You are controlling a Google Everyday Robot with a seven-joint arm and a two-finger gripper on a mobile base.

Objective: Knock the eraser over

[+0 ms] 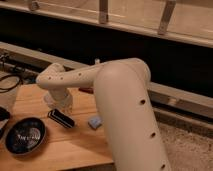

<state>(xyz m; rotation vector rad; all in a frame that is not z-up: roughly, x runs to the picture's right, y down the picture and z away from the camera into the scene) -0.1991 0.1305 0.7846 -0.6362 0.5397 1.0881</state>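
Observation:
The eraser (pixel 61 118), a black block with thin white stripes, lies flat on the wooden table (pixel 75 145), its long side running from upper left to lower right. My gripper (pixel 63 105) hangs at the end of the white arm (pixel 120 100), just above and behind the eraser's upper end. A white cup (pixel 49 100) shows only as a sliver, mostly hidden behind the gripper.
A light-blue sponge-like piece (pixel 95 121) lies right of the eraser. A small dark red object (pixel 86 90) sits behind it by the arm. A black bowl (pixel 24 135) stands at the front left. Cables (pixel 9 82) lie at the far left.

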